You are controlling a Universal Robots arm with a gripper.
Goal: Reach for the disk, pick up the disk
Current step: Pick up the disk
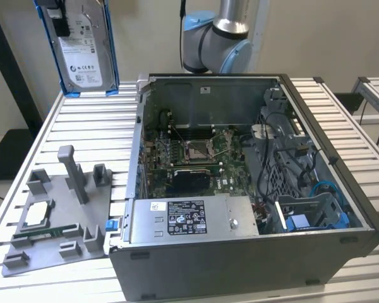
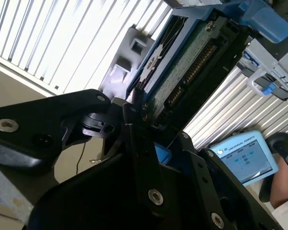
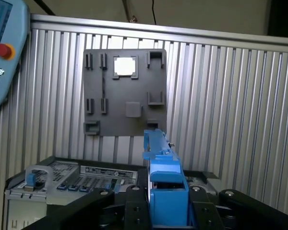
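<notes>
Slippage risk: gripper [image 3: 166, 194] is clamped on the blue frame edge of the disk [image 1: 85, 50], which hangs upright above the table [image 1: 95, 126] near the open computer case [image 1: 240, 259], so a narrow hold could let it drop.

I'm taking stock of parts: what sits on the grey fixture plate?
A square silver chip in one pocket and a thin green strip beside it. In the first wrist view the disk covers part of the edge of the plate.
</notes>
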